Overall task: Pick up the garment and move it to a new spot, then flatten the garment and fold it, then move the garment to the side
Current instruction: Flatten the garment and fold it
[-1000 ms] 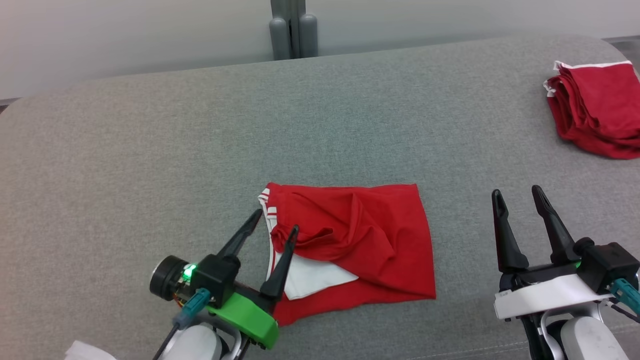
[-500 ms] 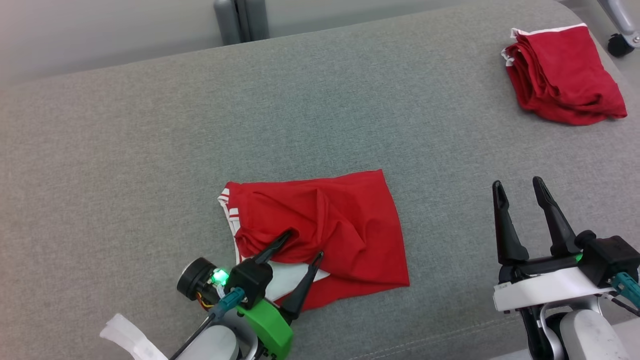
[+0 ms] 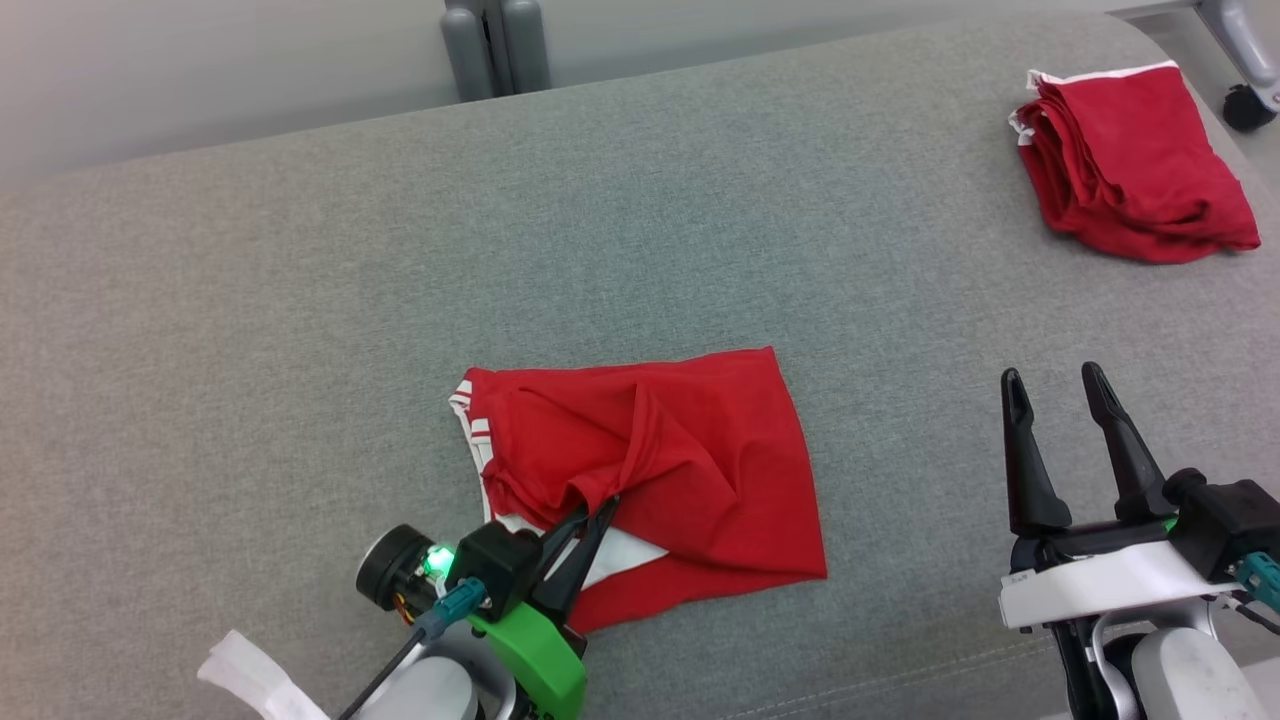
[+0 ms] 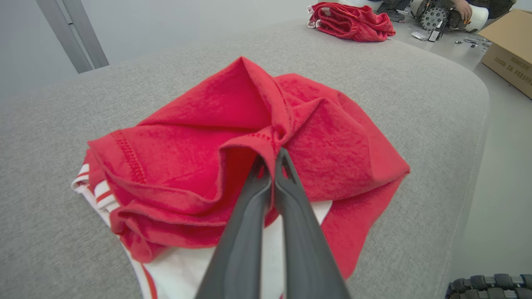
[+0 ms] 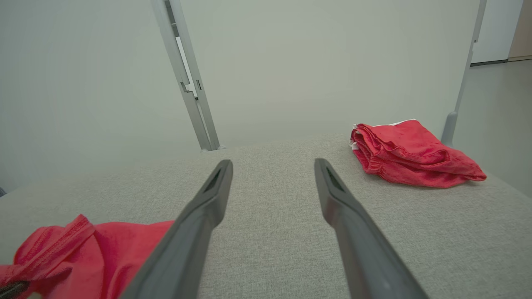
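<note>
Left hand (image 3: pixel 603 503) has clamped onto the near garment (image 3: pixel 700 450), one of two; right hand (image 3: pixel 1052 375) gapes wide.

One fingertip of my left hand (image 4: pixel 271 157) hides under a fold of the garment (image 4: pixel 187 145); the cardboard box (image 4: pixel 507 58), upper right, is cropped.

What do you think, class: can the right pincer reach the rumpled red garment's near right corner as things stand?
Probably yes. The right pincer stands open beside the garment, bare grey cushion between them; the left pincer, shut on a fold, is at the other side.
</note>
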`<state>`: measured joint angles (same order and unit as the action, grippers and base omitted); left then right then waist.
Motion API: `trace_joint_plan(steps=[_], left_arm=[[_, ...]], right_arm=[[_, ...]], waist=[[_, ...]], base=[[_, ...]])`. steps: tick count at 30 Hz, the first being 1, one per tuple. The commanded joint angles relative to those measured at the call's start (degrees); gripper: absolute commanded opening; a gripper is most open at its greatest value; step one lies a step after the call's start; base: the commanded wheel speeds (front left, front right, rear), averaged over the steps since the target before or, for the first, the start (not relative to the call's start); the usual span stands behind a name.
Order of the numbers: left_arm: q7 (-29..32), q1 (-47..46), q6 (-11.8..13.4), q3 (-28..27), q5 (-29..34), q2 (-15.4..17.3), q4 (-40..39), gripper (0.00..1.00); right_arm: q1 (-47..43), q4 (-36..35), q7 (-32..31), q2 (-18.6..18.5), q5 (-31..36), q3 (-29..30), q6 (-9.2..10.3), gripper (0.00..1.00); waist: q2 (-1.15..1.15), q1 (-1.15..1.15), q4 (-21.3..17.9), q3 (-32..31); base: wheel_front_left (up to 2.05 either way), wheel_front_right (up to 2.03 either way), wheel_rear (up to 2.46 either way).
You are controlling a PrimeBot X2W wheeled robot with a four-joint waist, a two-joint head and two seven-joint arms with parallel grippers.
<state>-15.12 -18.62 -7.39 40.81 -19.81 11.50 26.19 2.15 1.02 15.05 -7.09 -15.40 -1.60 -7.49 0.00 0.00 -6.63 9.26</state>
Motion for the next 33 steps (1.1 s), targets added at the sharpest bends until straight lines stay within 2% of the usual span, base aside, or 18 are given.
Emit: trace_joint_plan(steps=[1, 10, 11, 12, 16, 23, 27, 33], left_arm=[[0.01, 1.53, -0.18, -0.01, -1.11, 0.7, -0.84, 0.0], [2.92, 9.17, 0.38, 0.51, -6.99, 3.36, -7.97, 0.0], [3.32, 10.05, 0.9, 0.22, -7.51, 3.41, -8.2, 0.62], [3.63, 10.3, 1.16, 0.43, -6.95, 3.83, -8.17, 1.0], [2.71, 11.49, 2.44, 0.0, -7.1, 3.34, -8.6, 1.0], [0.29, 11.81, 5.2, -4.55, -7.62, 3.18, -11.01, 1.0], [-0.13, 12.71, 7.47, -10.02, -7.14, 2.93, -13.72, 1.0], [-0.02, 14.98, 9.41, -22.44, -4.4, 1.89, -18.98, 1.0]], right_arm=[[-0.71, 0.23, 0.14, -0.36, 0.19, 0.08, -0.01, 1.0], [-1.93, 0.74, 0.14, -1.07, -0.64, 1.0, -0.01, 1.0], [-2.07, 0.91, 0.14, -1.14, -0.64, 1.0, -0.01, 1.0], [-2.13, 1.08, 0.14, -1.19, -0.7, 0.92, -0.01, 1.0], [-2.24, 1.53, 0.14, -1.4, -0.76, 0.88, -0.01, 1.0], [-2.49, 1.9, 0.14, -1.55, -0.82, 1.07, -0.01, 1.0], [-3.04, 1.91, 0.14, -1.48, -0.84, 1.33, -0.01, 1.0], [-3.71, 1.47, 0.14, -1.02, -0.25, 1.78, -0.01, 1.0]], waist=[[0.0, 0.0, 1.31, -1.25], [0.0, 0.0, 3.66, -2.63], [0.0, 0.0, 3.87, -2.74], [0.0, 0.0, 4.0, -2.79], [0.0, 0.0, 4.62, -3.05], [0.0, 0.0, 5.21, -3.57], [0.0, 0.0, 5.36, -4.29], [0.0, 0.0, 6.04, -5.42]], base=[[0.0, 0.0, 0.0], [0.0, 0.0, 0.0], [0.0, 0.0, 0.0], [0.0, 0.0, 0.0], [0.0, 0.0, 0.0], [0.0, 0.0, 0.0], [0.0, 0.0, 0.0], [0.0, 0.0, 0.0]])
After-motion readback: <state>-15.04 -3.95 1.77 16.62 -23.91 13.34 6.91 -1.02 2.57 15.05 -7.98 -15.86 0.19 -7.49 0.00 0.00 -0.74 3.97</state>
